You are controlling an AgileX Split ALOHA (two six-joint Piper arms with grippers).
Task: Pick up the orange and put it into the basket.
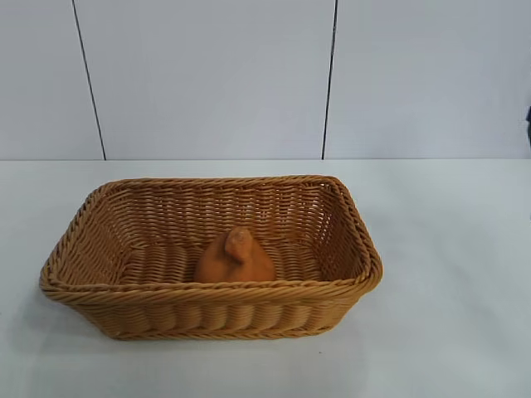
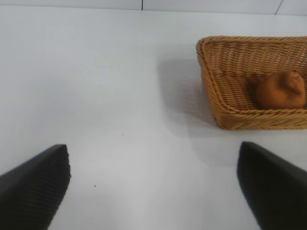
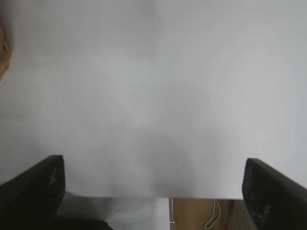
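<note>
The orange [image 1: 234, 259] lies inside the tan woven basket [image 1: 91, 199], on its floor near the front wall, knob up. In the left wrist view the basket [image 2: 211, 91] and the orange [image 2: 280, 90] sit well beyond my left gripper [image 2: 154, 165], which hangs open over bare table with nothing between its fingers. My right gripper [image 3: 153, 177] is open too, above the table's edge, empty. A sliver of the basket [image 3: 3, 52] shows at that view's border. Only a sliver of my right arm appears in the exterior view.
The white table [image 1: 448, 249] spreads around the basket on all sides. A white panelled wall [image 1: 207, 75] stands behind it. Past the table's edge in the right wrist view I see a wooden floor with a thin cable [image 3: 213, 215].
</note>
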